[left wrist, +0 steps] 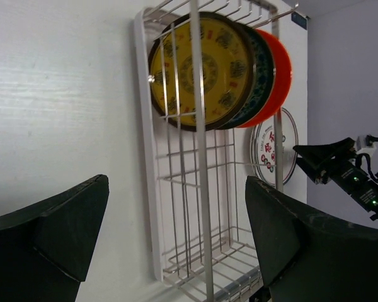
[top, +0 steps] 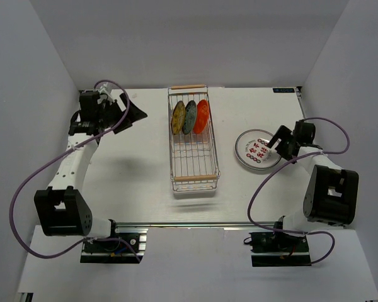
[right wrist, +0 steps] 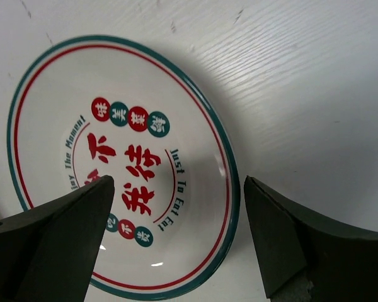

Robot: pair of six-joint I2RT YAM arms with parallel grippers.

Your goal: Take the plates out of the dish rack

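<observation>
**Inspector A:** Top view. We find the dish rack (top: 193, 165) mid-table. A yellow plate (top: 179, 117), a grey-blue plate (top: 189, 117) and an orange plate (top: 201, 116) stand on edge at its far end. A white plate (top: 255, 150) lies flat on the table (top: 132, 179) to its right, apart from the rack.

**Inspector B:** We judge three plates are left to unload. We advise pinching one rim from above and lifting straight up, clear of the rack, before swinging aside.

**Inspector A:** Left wrist view. The left gripper (left wrist: 176, 189) faces the rack's left side, apart from it. Its jaws are spread wide and hold nothing.

**Inspector B:** Right wrist view. The right gripper (right wrist: 179, 189) hangs over the white plate's rim, jaws spread wide and empty. We cannot confirm contact.
</observation>
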